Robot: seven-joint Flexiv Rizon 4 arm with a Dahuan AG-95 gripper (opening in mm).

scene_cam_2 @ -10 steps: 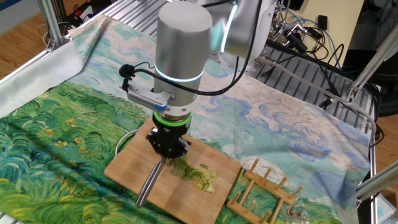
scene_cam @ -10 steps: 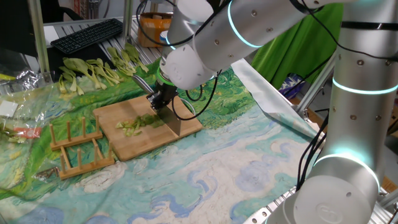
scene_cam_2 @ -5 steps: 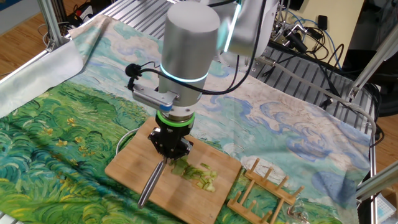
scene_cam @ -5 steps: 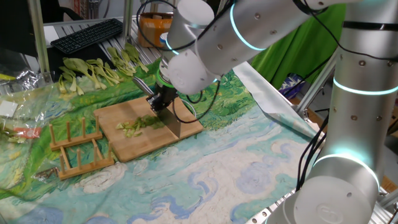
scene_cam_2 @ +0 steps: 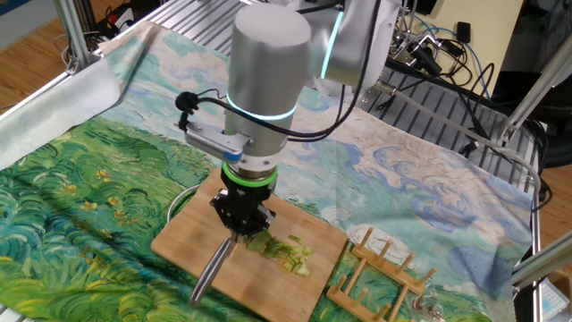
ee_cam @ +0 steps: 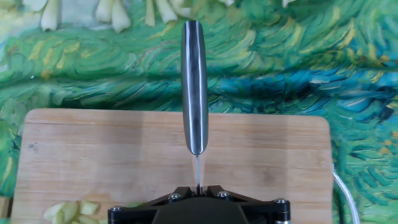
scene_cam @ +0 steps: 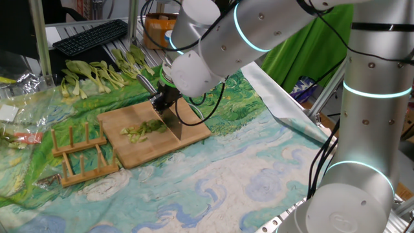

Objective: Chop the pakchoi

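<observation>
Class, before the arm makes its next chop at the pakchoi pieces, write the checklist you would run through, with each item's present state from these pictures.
1. Knife held in the gripper: ok, handle sticks out straight.
2. Pakchoi pieces lie on the cutting board: ok.
3. Blade over the board, not the cloth: ok.
4. Pieces under the blade: not ok, the heap lies beside it.
5. Wooden rack out of the knife's path: ok.
6. Board held against sliding: cannot tell.
</observation>
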